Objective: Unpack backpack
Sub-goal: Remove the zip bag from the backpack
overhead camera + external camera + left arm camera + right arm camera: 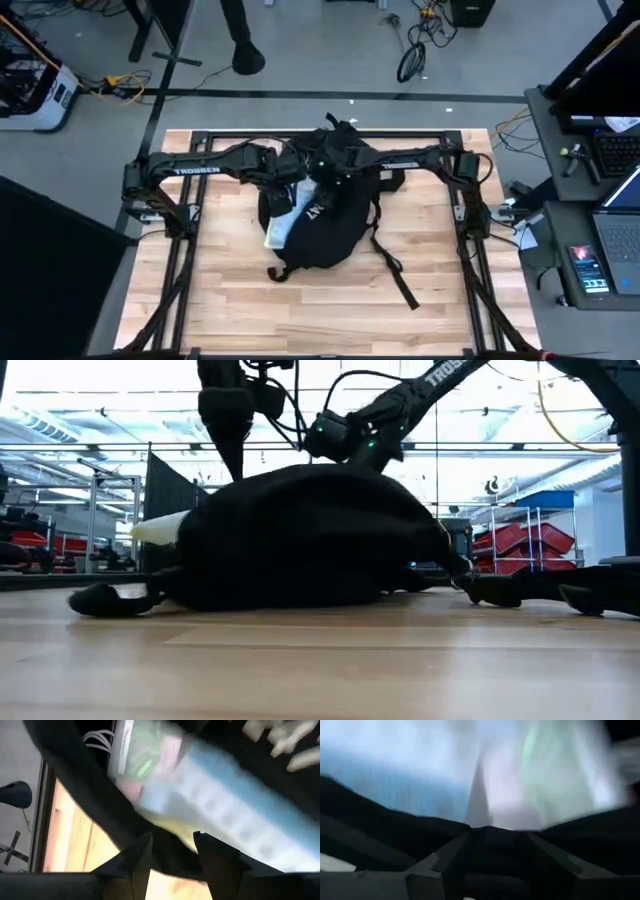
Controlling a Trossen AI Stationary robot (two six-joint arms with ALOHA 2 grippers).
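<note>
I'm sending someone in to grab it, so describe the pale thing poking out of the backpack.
Find the wooden table and the black backpack lying at its middle, under both arms. On the backpack's left-arm side a pale packet sticks out of the opening. It is the only light thing against the black fabric.

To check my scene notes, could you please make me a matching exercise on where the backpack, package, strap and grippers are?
Things:
1 backpack
2 package
3 strap
4 left gripper and right gripper

Places:
A trails over bare wood
B lies mid-table
C reach the backpack from above
D pokes out of the backpack

Pairs: 1-B, 2-D, 3-A, 4-C
</note>
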